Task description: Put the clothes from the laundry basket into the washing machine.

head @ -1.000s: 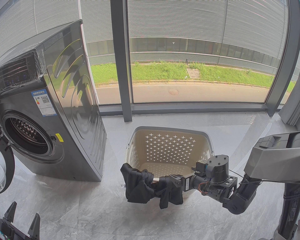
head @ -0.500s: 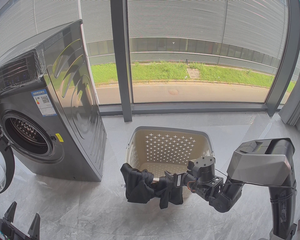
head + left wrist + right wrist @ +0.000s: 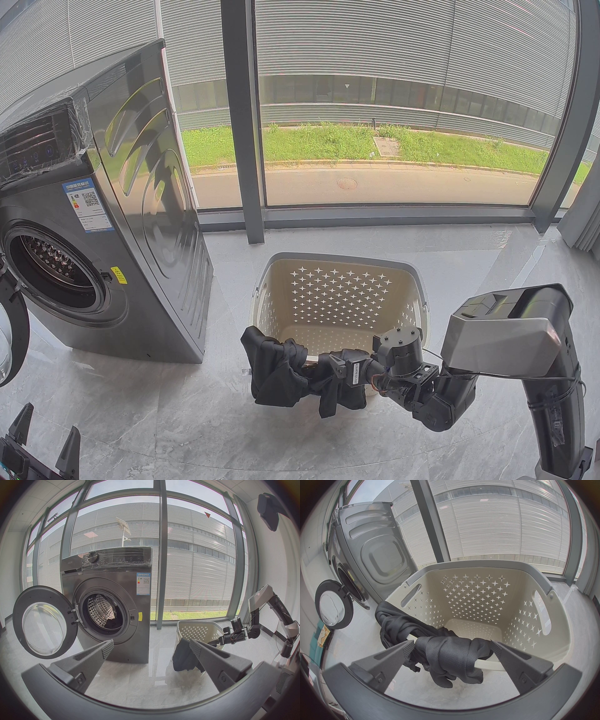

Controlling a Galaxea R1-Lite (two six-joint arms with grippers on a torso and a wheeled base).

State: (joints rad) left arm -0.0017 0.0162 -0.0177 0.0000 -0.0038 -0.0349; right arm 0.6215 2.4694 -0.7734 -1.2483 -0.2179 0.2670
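A black garment point(image 3: 281, 375) hangs over the near rim of the cream laundry basket point(image 3: 340, 265), partly outside it. My right gripper point(image 3: 337, 370) is at the garment's right end, open. In the right wrist view the garment point(image 3: 447, 656) lies between the spread fingers point(image 3: 404, 650) of my right gripper point(image 3: 450, 655), over the basket rim point(image 3: 487, 566). The washing machine point(image 3: 94, 206) stands at the left with its drum point(image 3: 56, 269) uncovered. My left gripper point(image 3: 47, 437) is low at the near left, open with nothing in it. The left wrist view shows my left gripper point(image 3: 150, 645) facing the machine point(image 3: 112, 605).
The round machine door point(image 3: 43, 622) is swung wide open to the machine's side. A window wall with a dark pillar point(image 3: 240, 119) runs behind the basket. Bare marble floor point(image 3: 187, 431) lies between the basket, the machine and me.
My right arm has lowered its gripper at the garment's right end, and its forearm has folded in closer. The garment, basket and left gripper have not moved.
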